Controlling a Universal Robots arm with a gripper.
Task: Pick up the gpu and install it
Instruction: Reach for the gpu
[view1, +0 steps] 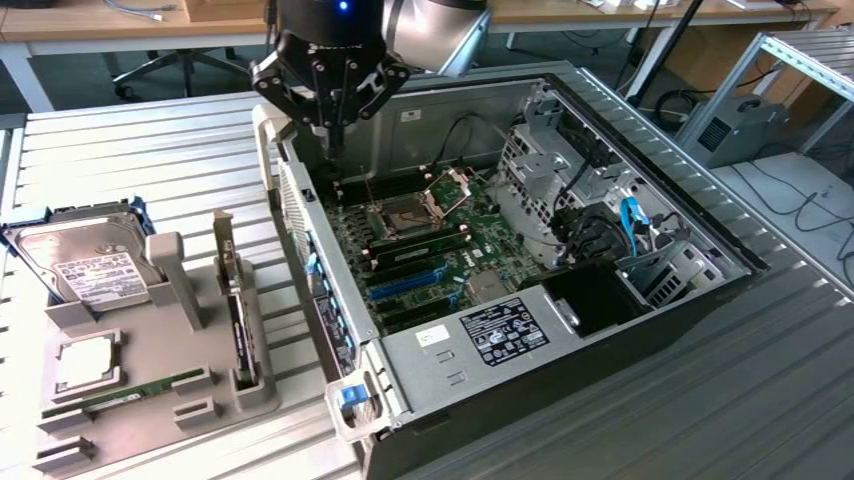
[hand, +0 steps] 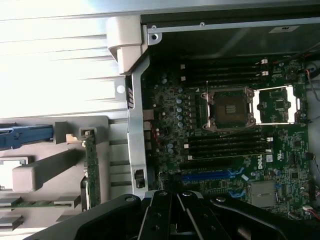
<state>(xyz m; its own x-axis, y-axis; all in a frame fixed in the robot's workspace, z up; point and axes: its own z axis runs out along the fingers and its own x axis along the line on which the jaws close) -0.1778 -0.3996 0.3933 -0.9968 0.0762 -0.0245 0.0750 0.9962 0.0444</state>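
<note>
The gpu (view1: 235, 300) stands on edge in a slot of the grey holder (view1: 147, 400), at the exterior view's left of the open computer case (view1: 614, 180). Its pale bracket end points away from the camera. In the wrist view the gpu (hand: 91, 167) appears as a thin green-edged strip beside the case wall. My gripper (view1: 331, 148) hangs over the far left corner of the case, above the motherboard (view1: 441, 245), well apart from the card. The gripper (hand: 172, 202) is shut with nothing in it.
The holder also carries a silver hard drive (view1: 87, 265), a processor chip (view1: 83, 362) and a green memory stick (view1: 134, 390). Blue expansion slots (view1: 414, 285) lie on the motherboard near the case's left wall. Cables and drive cages crowd the case's right side.
</note>
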